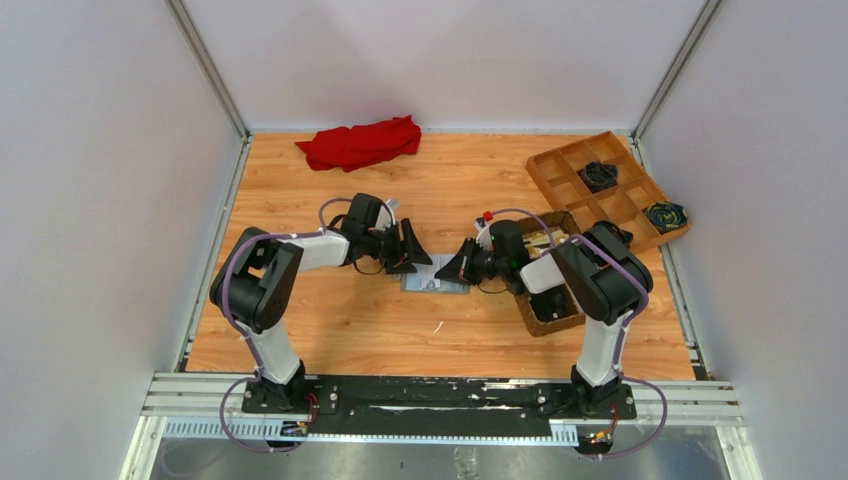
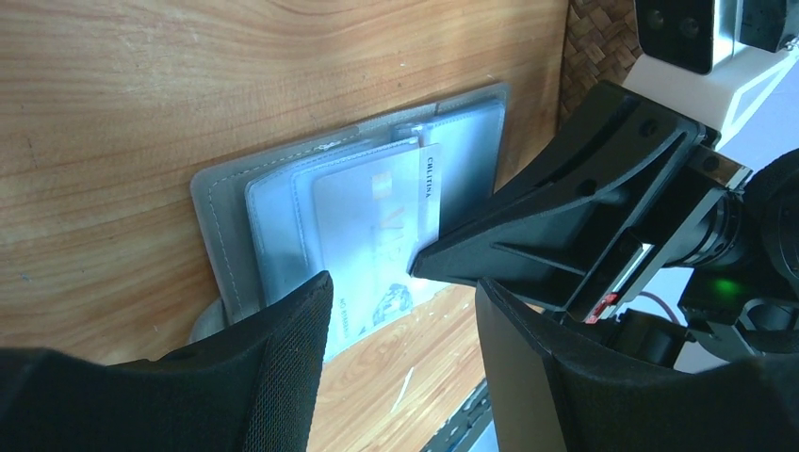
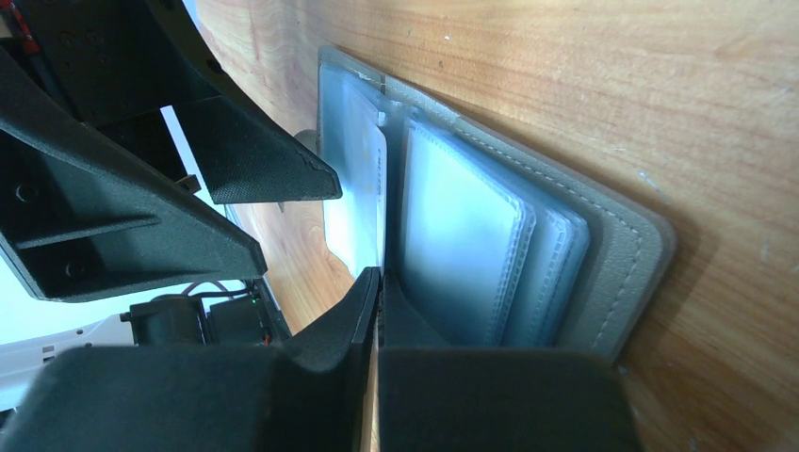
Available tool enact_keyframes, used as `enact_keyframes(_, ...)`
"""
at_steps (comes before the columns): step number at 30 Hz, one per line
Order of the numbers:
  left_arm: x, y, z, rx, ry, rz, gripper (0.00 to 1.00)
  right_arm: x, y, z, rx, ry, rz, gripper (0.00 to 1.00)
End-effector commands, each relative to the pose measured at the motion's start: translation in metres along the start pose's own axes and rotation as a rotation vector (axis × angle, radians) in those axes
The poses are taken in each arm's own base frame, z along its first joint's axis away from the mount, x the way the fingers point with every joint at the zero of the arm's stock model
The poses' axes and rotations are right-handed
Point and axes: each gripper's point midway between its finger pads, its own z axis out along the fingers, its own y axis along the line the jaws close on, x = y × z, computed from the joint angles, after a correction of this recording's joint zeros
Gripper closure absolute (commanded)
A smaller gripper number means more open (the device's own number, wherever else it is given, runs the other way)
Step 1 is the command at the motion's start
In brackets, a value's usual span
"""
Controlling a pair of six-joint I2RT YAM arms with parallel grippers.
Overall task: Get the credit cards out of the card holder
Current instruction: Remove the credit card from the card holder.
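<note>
The grey card holder [image 1: 435, 282] lies open on the wooden table between my grippers. It also shows in the left wrist view [image 2: 221, 217] and the right wrist view [image 3: 612, 254]. A pale credit card [image 2: 363, 217] sticks partway out of a left-side slot, toward the holder's middle fold. My right gripper [image 1: 452, 268] is shut [image 3: 379, 275], and the card's [image 3: 353, 188] long edge runs into the thin gap between its fingertips. My left gripper [image 1: 415, 258] is open [image 2: 403, 282] and empty, low over the holder's near left part. No tan-gold card is in view.
A brown woven basket [image 1: 550, 315] sits under my right arm, close to the holder's right side [image 2: 598, 47]. A wooden divided tray [image 1: 545, 160] stands at the back right. A red cloth [image 1: 360, 142] lies at the back. A small white scrap [image 1: 437, 326] lies nearer the bases.
</note>
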Motion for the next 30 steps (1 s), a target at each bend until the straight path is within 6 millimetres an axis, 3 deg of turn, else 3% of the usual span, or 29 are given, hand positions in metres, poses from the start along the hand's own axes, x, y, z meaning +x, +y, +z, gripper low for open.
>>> enact_keyframes(1,0.002,0.007,0.008,-0.017,0.004,-0.002,0.39,0.002,-0.020,0.001,0.059,0.007,0.032,1.00)
enact_keyframes(19,0.017,0.049,0.019,-0.154,0.004,-0.132,0.39,0.003,-0.018,-0.007,0.089,0.012,-0.008,1.00)
enact_keyframes(24,0.019,0.068,0.012,-0.283,0.025,-0.113,0.39,0.003,-0.024,-0.015,0.110,-0.009,-0.010,1.00)
enact_keyframes(30,0.018,0.070,0.009,-0.308,0.021,-0.105,0.39,0.001,-0.033,-0.024,0.123,-0.018,0.006,1.00)
